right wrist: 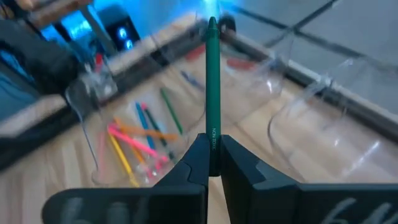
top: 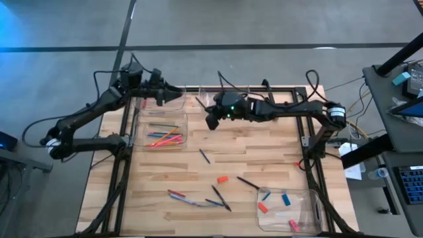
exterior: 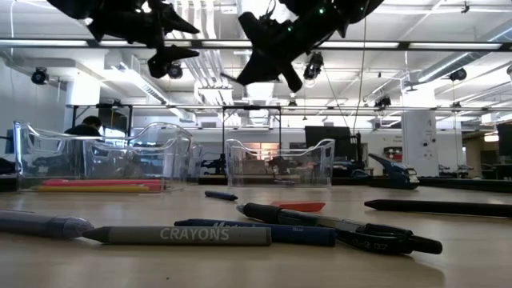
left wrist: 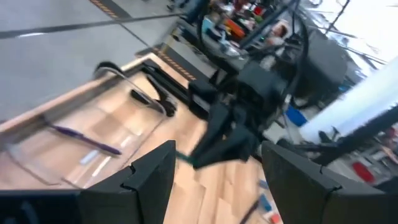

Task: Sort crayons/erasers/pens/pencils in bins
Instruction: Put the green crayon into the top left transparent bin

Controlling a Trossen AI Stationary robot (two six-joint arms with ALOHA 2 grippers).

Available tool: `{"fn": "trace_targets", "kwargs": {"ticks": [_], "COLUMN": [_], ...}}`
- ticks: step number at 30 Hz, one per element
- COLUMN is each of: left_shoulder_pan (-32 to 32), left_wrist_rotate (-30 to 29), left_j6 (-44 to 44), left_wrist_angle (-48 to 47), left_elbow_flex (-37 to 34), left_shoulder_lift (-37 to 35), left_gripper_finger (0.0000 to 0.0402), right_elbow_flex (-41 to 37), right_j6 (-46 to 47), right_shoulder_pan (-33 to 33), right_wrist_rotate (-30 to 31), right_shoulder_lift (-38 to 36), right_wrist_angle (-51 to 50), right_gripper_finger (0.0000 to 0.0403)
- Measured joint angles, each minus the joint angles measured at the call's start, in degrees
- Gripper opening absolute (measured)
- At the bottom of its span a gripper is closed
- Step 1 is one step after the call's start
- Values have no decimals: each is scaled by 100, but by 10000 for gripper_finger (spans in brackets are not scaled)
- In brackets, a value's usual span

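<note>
Nearest the low camera: a grey crayon (exterior: 178,234) marked CRAYONS, lying flat, with a dark pen (exterior: 344,228) just behind it.

Tool, right: we log the right gripper (right wrist: 209,163) clamped on a green stick (right wrist: 212,93), fingers pinching its lower end, the rest pointing straight out ahead. In the high view this gripper (top: 213,120) hangs at about 12 o'clock over the table (top: 264,155).

Tool, left: the left gripper (top: 177,96) moves at about 11 o'clock above the far bins, fingers (left wrist: 152,171) spread with nothing between them.

Outward from the tools:
- Bin of sticks (top: 182,119), 10 o'clock, holding pink, orange, blue and green ones (right wrist: 134,140); it lies ahead of the held stick.
- Far bin (left wrist: 37,171), near 11 o'clock, with one purple pen (left wrist: 87,140) in it.
- Further clear bin (right wrist: 323,134), holding red sticks.
- Bin at 5 o'clock (top: 314,198) with blue and red-orange erasers (top: 285,198).
- Loose near the centre and towards 6 o'clock: dark pens (top: 220,197), one red-orange eraser (top: 222,179).

Handling, as we judge it: the stick is light, stiff and smooth. Held at one end it may pivot or slide, so a grip nearer the middle would be steadier. If it is wax, it could snap under a hard squeeze. It probably belongs with the coloured sticks.
</note>
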Motion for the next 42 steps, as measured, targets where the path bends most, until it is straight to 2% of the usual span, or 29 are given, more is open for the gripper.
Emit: {"fn": "trace_targets", "kwargs": {"ticks": [8, 19, 25, 30, 33, 37, 39, 42], "left_shoulder_pan": [-346, -599, -680, -715, -725, -719, -721, -725], "left_wrist_rotate": [190, 120, -59, -257, -354, -431, -435, -422], "left_j6": [-349, -1804, -1947, -1917, -1776, -1649, -1635, -1638], "left_wrist_angle": [608, 2390, 2512, 2513, 2510, 2508, 2505, 2513], "left_elbow_flex": [-2, -4, -4, -4, -4, -4, -4, -4], "left_shoulder_lift": [569, 1446, 1654, 1647, 1599, 1562, 1558, 1549], "left_gripper_finger": [221, 222, 212, 165, 112, 22, 15, 17], "right_elbow_flex": [346, 419, 419, 419, 419, 419, 419, 419], "right_j6": [-5, -3, -3, -3, -3, -8, -4, -29], "right_shoulder_pan": [-137, -147, -137, -140, -139, -139, -139, -142], "right_wrist_rotate": [-7, -42, -58, -58, -57, -36, -8, -132], "right_shoulder_lift": [-65, -67, -65, -65, -65, -67, -67, -67], "right_wrist_angle": [110, 273, 260, 253, 250, 279, 278, 247], "right_gripper_finger": [13, 13, 13, 13, 13, 19, 38, 87]}}
